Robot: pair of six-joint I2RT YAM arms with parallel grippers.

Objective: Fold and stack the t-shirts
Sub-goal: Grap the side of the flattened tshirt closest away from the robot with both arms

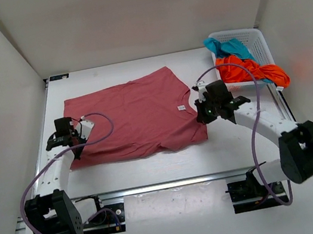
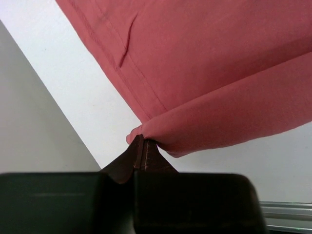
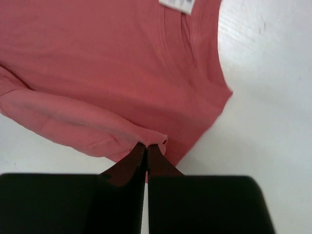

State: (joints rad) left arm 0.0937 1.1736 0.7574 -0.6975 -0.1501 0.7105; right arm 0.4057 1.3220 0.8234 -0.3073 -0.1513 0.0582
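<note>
Top view only: the whole pink t-shirt [image 1: 131, 110] lies spread over the middle of the desk [image 1: 153, 169]. A white lattice basket [image 1: 260, 44] stands at the desk's far right corner. Neither wrist camera shows the basket.
Left wrist view only: the left tool [image 2: 140, 148] has its jaws pressed together on a doubled-over corner of the pink t-shirt, on the side toward the desk's left edge. A stitched hem runs up from the pinch.
Right wrist view only: the right tool [image 3: 146, 151] is clamped tight on the other doubled-over corner, on the side toward the desk's right edge. The ribbed collar and a white neck label [image 3: 178, 4] show close up; from above the label is only a speck.
Fold: both wrist views show the cloth rolled over itself along the side facing the desk's near edge.
Basket contents: the orange t-shirt [image 1: 251, 71] is bunched and spills over the right rim. The teal t-shirt [image 1: 226, 47] is draped at the far left of the basket.
Count: three t-shirts, one on the desk and two in the basket; one basket; two tools, both gripping the pink t-shirt.
</note>
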